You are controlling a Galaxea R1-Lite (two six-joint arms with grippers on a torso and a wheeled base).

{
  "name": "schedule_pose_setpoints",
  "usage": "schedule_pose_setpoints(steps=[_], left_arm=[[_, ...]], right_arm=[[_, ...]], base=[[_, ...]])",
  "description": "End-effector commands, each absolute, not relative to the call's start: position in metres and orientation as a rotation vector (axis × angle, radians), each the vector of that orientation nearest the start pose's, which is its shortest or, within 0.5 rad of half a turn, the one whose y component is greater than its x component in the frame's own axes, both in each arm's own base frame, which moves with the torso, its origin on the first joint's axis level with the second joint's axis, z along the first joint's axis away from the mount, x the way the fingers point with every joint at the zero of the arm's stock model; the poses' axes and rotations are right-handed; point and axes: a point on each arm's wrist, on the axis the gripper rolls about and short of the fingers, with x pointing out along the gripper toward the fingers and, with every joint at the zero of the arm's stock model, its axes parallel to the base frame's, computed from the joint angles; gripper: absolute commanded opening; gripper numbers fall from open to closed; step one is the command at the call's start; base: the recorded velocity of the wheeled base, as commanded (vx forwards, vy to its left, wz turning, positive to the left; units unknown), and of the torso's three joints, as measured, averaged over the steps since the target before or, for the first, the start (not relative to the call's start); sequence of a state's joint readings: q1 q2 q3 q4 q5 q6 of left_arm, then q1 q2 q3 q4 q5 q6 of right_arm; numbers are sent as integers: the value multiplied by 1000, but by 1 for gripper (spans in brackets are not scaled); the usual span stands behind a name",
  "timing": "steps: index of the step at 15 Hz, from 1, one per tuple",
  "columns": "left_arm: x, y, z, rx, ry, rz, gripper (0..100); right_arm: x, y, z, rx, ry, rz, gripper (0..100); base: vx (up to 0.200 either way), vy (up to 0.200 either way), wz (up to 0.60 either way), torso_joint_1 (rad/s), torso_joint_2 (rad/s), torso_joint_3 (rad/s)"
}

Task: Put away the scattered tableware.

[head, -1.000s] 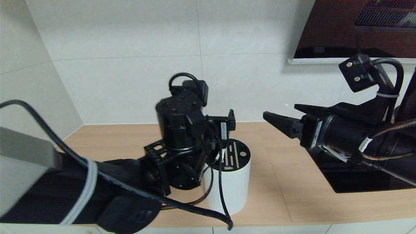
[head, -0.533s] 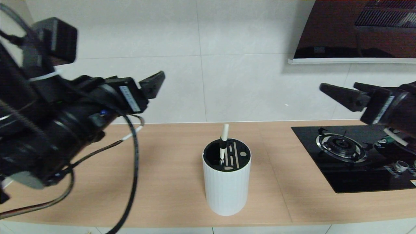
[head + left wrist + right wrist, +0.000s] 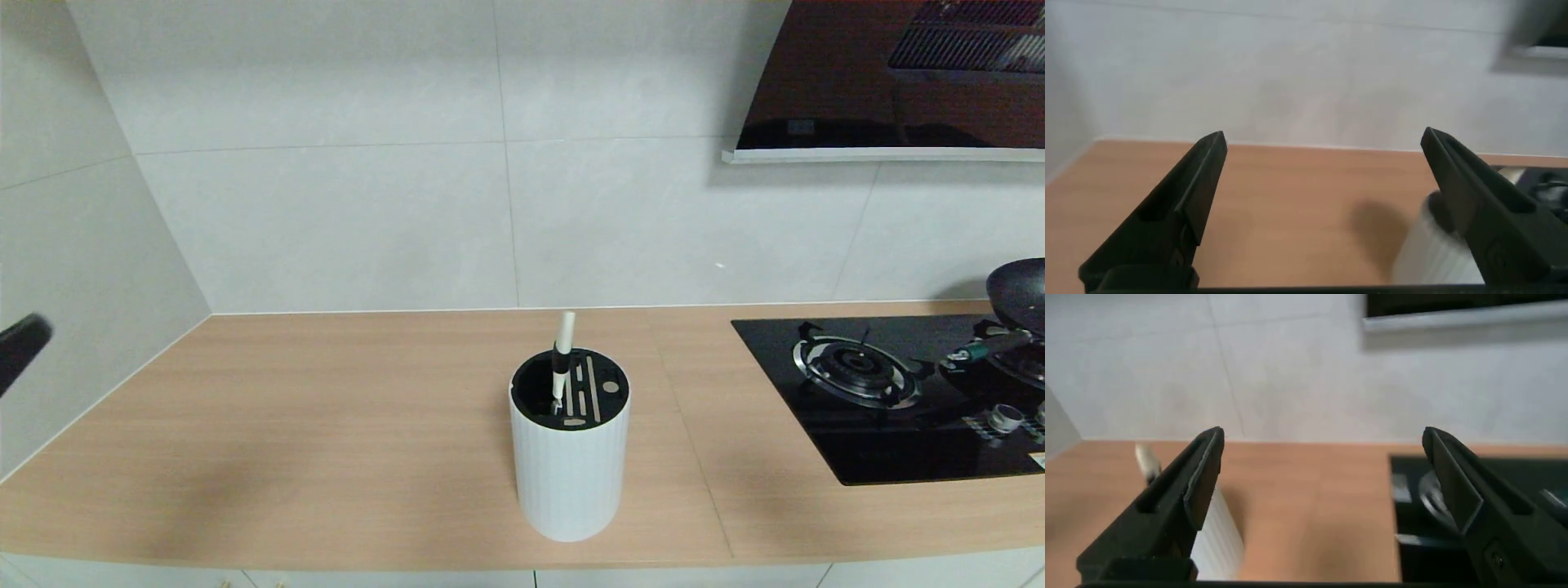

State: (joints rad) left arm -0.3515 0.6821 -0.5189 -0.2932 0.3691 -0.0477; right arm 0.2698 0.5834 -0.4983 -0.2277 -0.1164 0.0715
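Observation:
A white ribbed holder (image 3: 570, 457) with a black slotted top stands upright on the wooden counter (image 3: 326, 457). A white-handled utensil (image 3: 562, 351) with a black band sticks up out of it. My left gripper (image 3: 1323, 151) is open and empty, well back from the holder (image 3: 1429, 249), which lies low beside one finger. One of the left fingertips (image 3: 23, 345) pokes in at the far left edge of the head view. My right gripper (image 3: 1323, 445) is open too, holding nothing, with the holder (image 3: 1212, 539) and the utensil tip (image 3: 1147, 460) by one finger.
A black gas hob (image 3: 890, 400) takes up the counter's right end, with a dark pan (image 3: 1016, 290) on its far burner. A range hood (image 3: 890, 77) hangs above it. Tiled walls close the back and the left side.
Both arms have drawn back out of the head view, the left one off to the left, the right one off to the right. The holder and utensil stay put.

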Motion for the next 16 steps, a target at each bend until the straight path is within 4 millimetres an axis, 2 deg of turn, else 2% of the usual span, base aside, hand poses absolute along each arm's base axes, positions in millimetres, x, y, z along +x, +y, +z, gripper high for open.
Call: schedule_pose_setpoints(steps=[1, 2, 4, 8, 9, 10, 12, 15, 16], left_arm=[[-32, 14, 216, -84, -228, 106, 100], [-48, 16, 204, -77, -231, 89, 100], [-64, 16, 189, -68, -239, 82, 100], [-61, 14, 182, -92, -211, 240, 100], [-64, 10, 177, -84, -221, 302, 100], [-72, 7, 167, -51, -261, 281, 100], [-60, 7, 149, -29, -205, 308, 100], [-32, 6, 100, 16, -75, 285, 100], [-26, 6, 88, 28, -76, 247, 100]], right_arm=[[-50, -13, 219, 54, -272, 90, 100], [-58, -14, 212, 32, -279, 78, 100], [-71, -13, 199, 14, -276, 34, 100], [-57, -7, 175, 51, -207, -84, 100], [-63, -2, 160, 54, -243, -102, 100], [-57, -1, 146, 48, -205, -66, 100], [-46, -3, 130, 51, -173, -136, 100], [-26, -3, 91, -7, -103, -134, 100], [-23, -2, 86, -7, -104, -111, 100]], base=[[0, 0, 0, 0, 0, 0], [0, 0, 0, 0, 0, 0], [0, 0, 0, 0, 0, 0], [0, 0, 0, 0, 0, 0], [0, 0, 0, 0, 0, 0], [0, 0, 0, 0, 0, 0], [0, 0, 0, 0, 0, 0], [0, 0, 0, 0, 0, 0], [0, 0, 0, 0, 0, 0]])
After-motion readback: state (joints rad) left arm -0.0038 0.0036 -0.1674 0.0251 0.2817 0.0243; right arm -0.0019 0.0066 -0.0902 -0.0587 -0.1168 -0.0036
